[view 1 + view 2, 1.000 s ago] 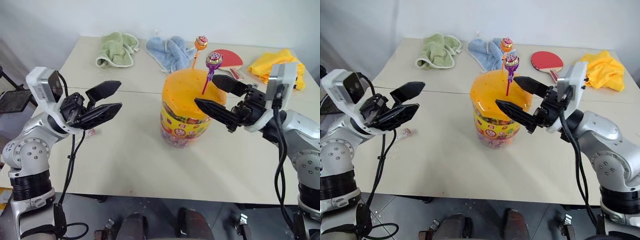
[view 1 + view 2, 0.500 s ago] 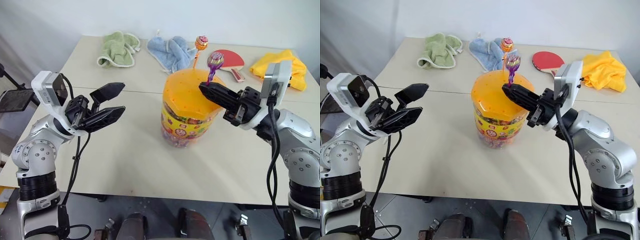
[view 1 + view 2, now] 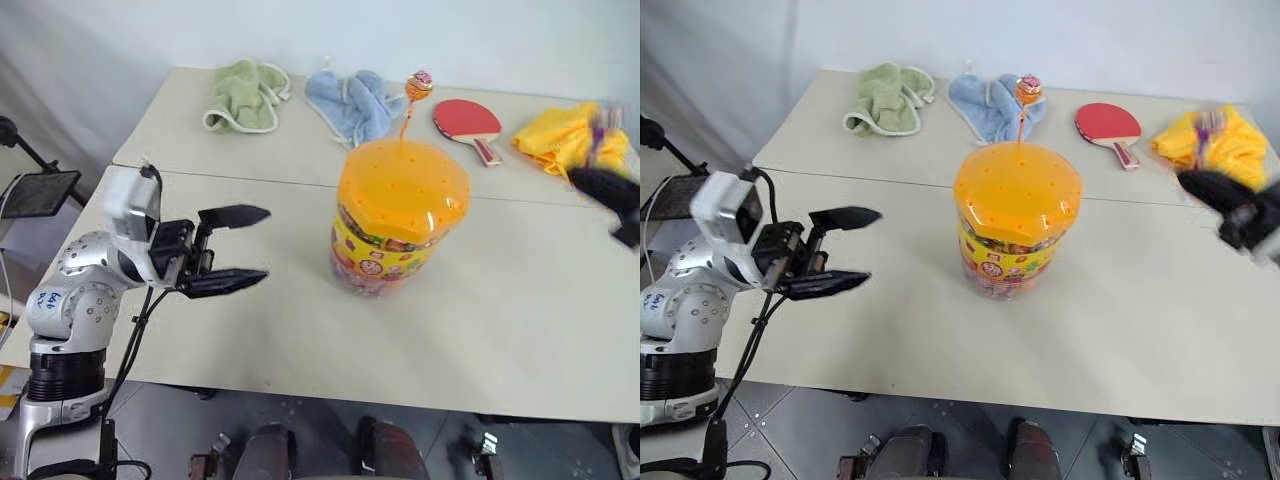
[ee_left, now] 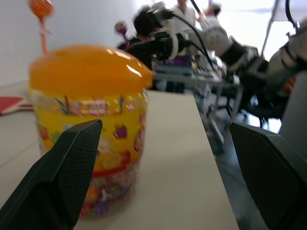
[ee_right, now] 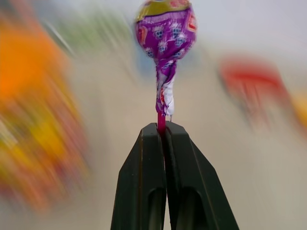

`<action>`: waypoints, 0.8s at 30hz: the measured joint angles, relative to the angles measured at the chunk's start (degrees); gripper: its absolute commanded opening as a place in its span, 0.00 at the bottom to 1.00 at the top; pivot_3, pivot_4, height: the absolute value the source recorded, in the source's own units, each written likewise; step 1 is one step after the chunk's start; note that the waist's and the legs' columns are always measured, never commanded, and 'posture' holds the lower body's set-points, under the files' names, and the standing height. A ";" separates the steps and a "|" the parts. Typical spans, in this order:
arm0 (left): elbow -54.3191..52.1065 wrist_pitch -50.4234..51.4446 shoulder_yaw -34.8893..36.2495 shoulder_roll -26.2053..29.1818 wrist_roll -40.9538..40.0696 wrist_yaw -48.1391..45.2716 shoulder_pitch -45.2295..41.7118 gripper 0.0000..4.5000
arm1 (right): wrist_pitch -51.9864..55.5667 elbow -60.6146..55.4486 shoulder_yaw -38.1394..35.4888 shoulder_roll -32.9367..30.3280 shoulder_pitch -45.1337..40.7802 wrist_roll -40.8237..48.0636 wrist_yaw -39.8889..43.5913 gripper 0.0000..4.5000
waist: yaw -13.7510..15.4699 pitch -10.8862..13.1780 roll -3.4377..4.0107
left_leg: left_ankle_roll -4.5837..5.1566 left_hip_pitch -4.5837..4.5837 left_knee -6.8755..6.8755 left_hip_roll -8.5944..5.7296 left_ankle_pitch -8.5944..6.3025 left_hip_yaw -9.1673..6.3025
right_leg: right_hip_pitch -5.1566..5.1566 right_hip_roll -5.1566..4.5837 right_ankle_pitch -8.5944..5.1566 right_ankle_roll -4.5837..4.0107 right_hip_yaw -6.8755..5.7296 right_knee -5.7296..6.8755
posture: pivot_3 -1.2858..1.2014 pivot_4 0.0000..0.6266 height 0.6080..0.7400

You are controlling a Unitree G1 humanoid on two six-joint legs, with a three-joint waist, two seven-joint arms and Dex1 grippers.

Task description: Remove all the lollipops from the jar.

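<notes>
A beige bench (image 3: pixel 300 330), its top crossed by a dark seam where two slabs meet, fills the foreground under even, soft light. Behind it rises a plain pale wall (image 3: pixel 120 40), grey-white and unmarked. Below the bench's near edge lies a grey tiled floor (image 3: pixel 940 425) with faint joints. At the far left, beside the bench, a black stand (image 3: pixel 30 190) carries a flat dark panel (its make cannot be told). The left wrist view looks past the bench's end to a brightly lit area (image 4: pixel 249 19) with a cluttered further desk (image 4: pixel 192 76), dark chairs and blurred seated people (image 4: pixel 182 9).
</notes>
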 measured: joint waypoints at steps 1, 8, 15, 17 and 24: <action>0.29 -0.95 -0.74 -0.03 0.78 -0.81 -0.16 1.00 | 0.18 0.05 0.83 -1.40 3.98 -3.47 0.12 0.00 | -0.15 -0.02 0.06 | 0.01 0.03 0.00 0.01 0.01 0.07 | 0.00 -0.01 0.00 0.00 0.04 0.00 | 0.52 0.24 1.00; 1.10 -3.74 -2.95 -1.01 3.35 -1.97 -0.35 1.00 | 0.86 2.99 10.66 -0.67 11.23 -15.48 0.16 0.00 | -1.13 -0.03 0.18 | -0.06 0.36 -0.05 0.12 0.11 0.40 | 0.02 0.01 0.00 -0.01 0.31 0.13 | 0.52 0.24 1.00; 1.08 -3.64 -2.90 -0.99 3.34 -1.37 -0.35 1.00 | -3.92 5.54 13.38 1.50 11.82 -20.48 3.51 0.37 | -0.53 -0.02 0.21 | -0.06 0.35 -0.05 0.10 0.10 0.37 | 0.02 0.01 0.00 0.00 0.30 0.10 | 0.52 0.24 1.00; 1.03 -3.08 -2.51 -0.99 3.07 -0.73 -0.38 1.00 | -5.52 5.58 12.97 1.68 12.00 -20.51 5.69 0.51 | -0.54 -0.02 0.21 | -0.06 0.34 -0.05 0.09 0.10 0.38 | 0.02 0.01 0.00 0.00 0.31 0.09 | 0.52 0.24 1.00; 1.11 1.84 1.97 -3.26 -2.55 6.15 -1.92 1.00 | -14.86 3.12 3.41 5.12 6.50 -12.32 20.02 0.88 | -0.73 -0.02 0.20 | -0.06 0.39 -0.01 0.12 0.10 0.34 | 0.08 0.01 0.01 0.02 0.31 0.11 | 0.52 0.24 1.00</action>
